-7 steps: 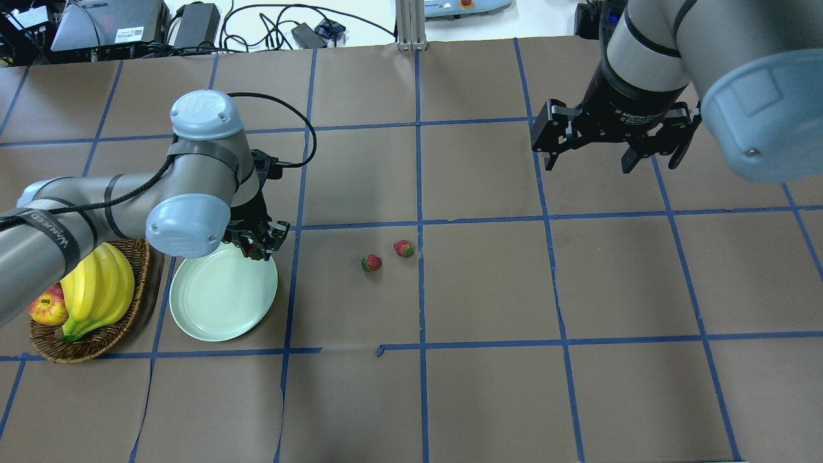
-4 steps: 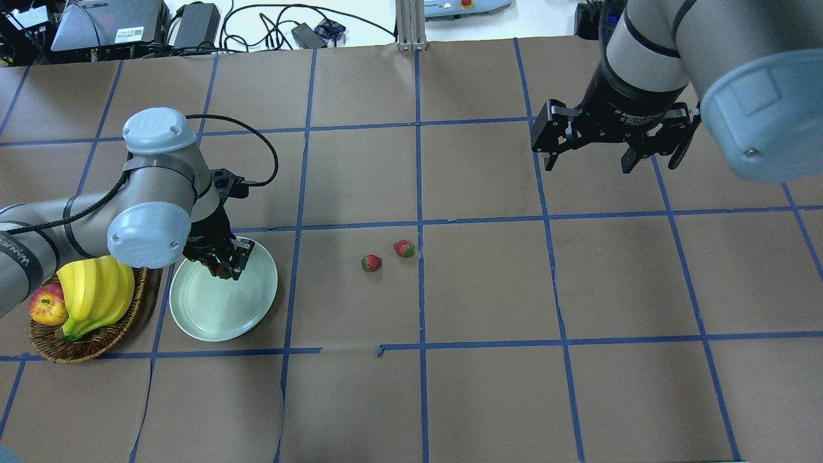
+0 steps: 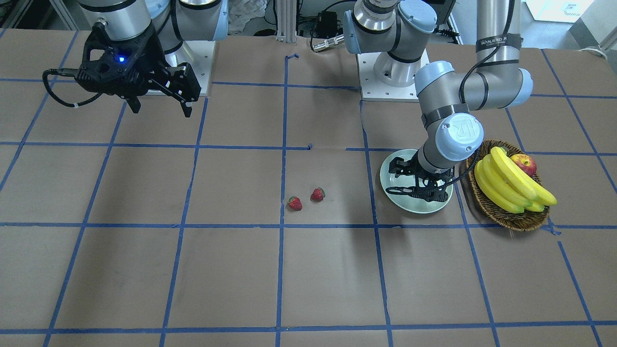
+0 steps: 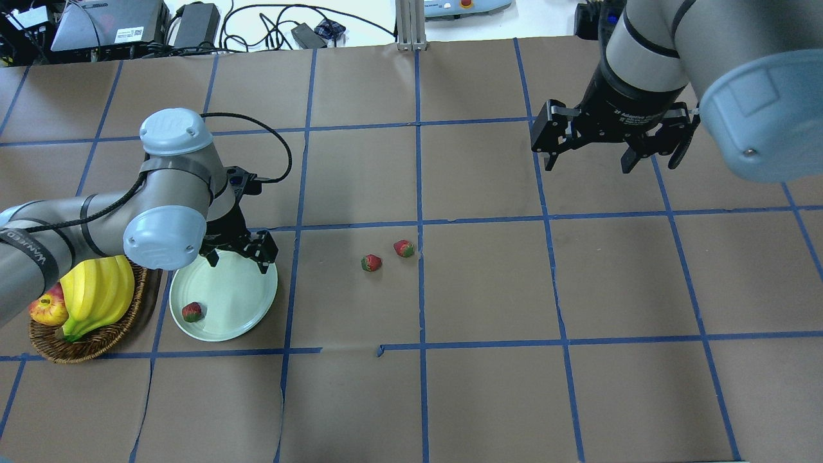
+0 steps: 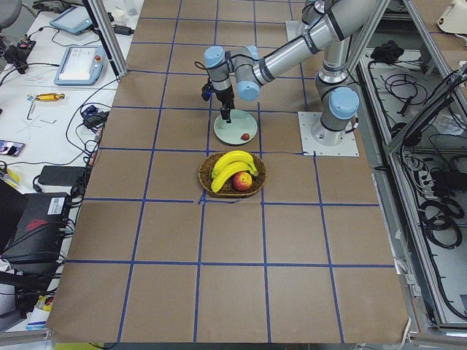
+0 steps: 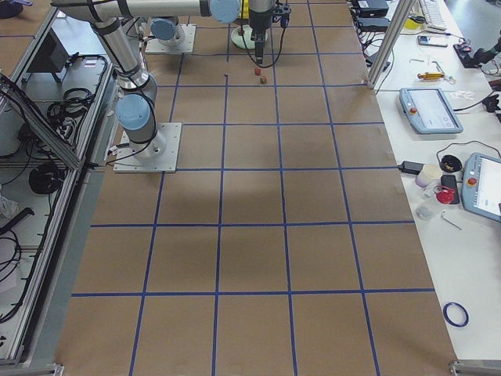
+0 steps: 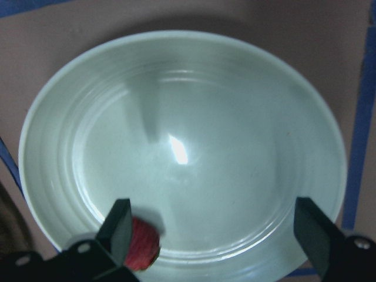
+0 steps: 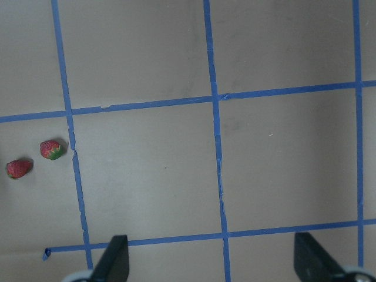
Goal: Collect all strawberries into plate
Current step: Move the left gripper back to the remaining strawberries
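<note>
The pale mint-green plate [image 4: 228,302] lies at the table's left. One strawberry [image 4: 191,312] lies in it near its near-left rim, and it also shows in the left wrist view [image 7: 143,252]. My left gripper [image 4: 236,258] hangs open and empty over the plate's far edge. Two more strawberries [image 4: 371,262] [image 4: 404,248] lie on the brown paper near the middle, and they also show in the front view [image 3: 294,203] [image 3: 317,194]. My right gripper [image 4: 598,164] is open and empty, held high at the far right.
A brown wicker basket [image 4: 96,344] with bananas [image 4: 96,292] and a red apple [image 4: 46,307] stands just left of the plate, close to my left arm. Blue tape lines cross the paper. Cables and devices lie beyond the far edge.
My left gripper carried a strawberry over the plate, opened and let it go. The strawberry now lies in the plate. The gripper moved slightly back to the right. The right arm stayed still.
</note>
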You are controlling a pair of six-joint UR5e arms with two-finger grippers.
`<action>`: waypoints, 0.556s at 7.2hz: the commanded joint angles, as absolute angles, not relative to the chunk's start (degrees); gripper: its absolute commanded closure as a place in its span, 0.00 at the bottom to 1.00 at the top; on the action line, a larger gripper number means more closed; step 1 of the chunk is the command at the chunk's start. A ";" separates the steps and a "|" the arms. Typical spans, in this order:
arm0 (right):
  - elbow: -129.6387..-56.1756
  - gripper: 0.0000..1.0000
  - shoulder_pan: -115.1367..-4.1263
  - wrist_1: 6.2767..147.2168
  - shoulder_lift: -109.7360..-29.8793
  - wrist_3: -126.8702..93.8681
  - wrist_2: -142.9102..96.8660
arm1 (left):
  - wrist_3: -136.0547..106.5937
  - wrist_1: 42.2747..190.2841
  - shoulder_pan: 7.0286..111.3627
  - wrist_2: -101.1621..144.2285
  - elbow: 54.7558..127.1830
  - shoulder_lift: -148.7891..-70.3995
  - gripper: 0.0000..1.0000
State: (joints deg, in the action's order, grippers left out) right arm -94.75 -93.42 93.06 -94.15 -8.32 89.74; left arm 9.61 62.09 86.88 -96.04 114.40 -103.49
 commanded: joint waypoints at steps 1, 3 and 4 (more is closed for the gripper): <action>-94.75 0.00 -93.43 92.99 -94.22 -8.44 89.65 | -2.76 61.88 96.54 -93.61 110.75 -104.50 0.04; -94.75 0.00 -93.43 92.99 -94.13 -8.44 89.65 | -14.36 58.10 103.25 -90.37 107.42 -107.91 0.05; -94.83 0.00 -93.43 92.99 -94.22 -8.44 89.65 | -17.20 55.66 104.49 -88.87 107.32 -110.19 0.07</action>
State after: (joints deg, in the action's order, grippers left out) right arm -94.77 -93.43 92.99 -94.19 -8.43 89.65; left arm -12.63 58.00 102.25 -90.70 108.17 -107.76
